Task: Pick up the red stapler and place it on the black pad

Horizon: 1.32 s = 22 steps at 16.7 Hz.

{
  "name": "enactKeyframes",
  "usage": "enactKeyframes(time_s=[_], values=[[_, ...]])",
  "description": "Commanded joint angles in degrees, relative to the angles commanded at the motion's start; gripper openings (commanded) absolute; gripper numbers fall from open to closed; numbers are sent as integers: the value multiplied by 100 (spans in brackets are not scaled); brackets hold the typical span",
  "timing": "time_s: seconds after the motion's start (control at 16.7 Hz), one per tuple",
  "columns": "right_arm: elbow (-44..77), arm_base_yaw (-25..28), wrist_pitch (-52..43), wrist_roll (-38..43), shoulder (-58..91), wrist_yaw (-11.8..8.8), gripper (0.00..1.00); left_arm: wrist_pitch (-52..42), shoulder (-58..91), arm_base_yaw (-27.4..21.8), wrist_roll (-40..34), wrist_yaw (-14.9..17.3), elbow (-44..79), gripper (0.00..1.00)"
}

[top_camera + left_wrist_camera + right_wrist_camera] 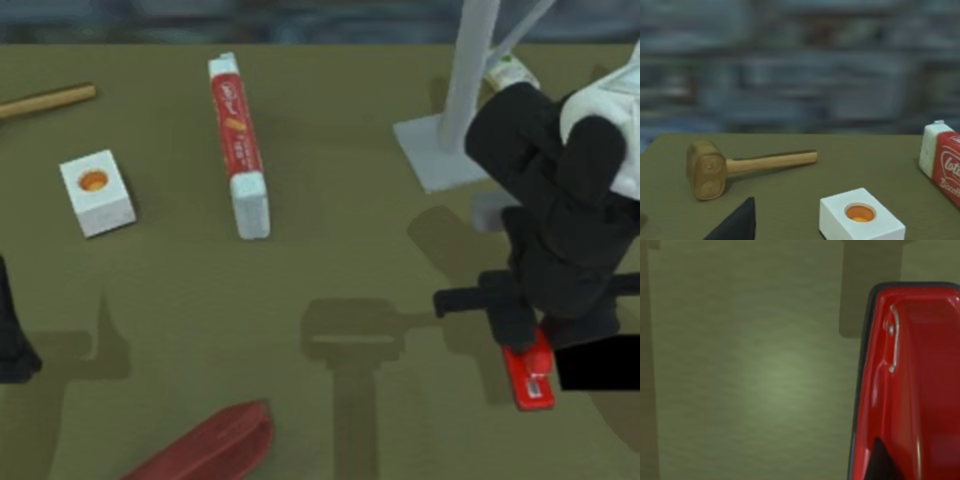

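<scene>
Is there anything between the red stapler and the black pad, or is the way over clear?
Nothing visible stands between them. The red stapler lies under the right gripper, and the black pad sits right beside it toward the table's right edge.

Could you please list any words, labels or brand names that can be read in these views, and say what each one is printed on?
"Lot…", white script cut off by the picture's edge: on the red-and-white box, left wrist view.
Other print on the same box, top view: too blurred to read.
White label on the red stapler: too small to read.
Nothing else bears text.
</scene>
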Motion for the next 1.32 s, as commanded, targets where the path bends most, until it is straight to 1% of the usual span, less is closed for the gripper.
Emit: enactKeyframes(time_s=[0.18,0.3,0.42,0.54,0.66,0.78,1.2,1.32], values=[[-15,-13,16,6,22,-2,0,0,0,0,0,0,0,100],[24,-40,-14,-173,51,-1,0,0,0,0,0,0,0,100],[96,-119,-68,-594,97,0,0,0,0,0,0,0,0,100],[173,-252,-138,-1251,143,3,0,0,0,0,0,0,0,100],[236,-429,-215,-2122,181,6,0,0,0,0,0,0,0,100],[278,-642,-299,-3170,210,11,0,0,0,0,0,0,0,100],[302,-1511,-544,-7546,186,43,0,0,0,0,0,0,0,100],[295,-1749,-563,-8660,121,49,0,0,0,0,0,0,0,100]])
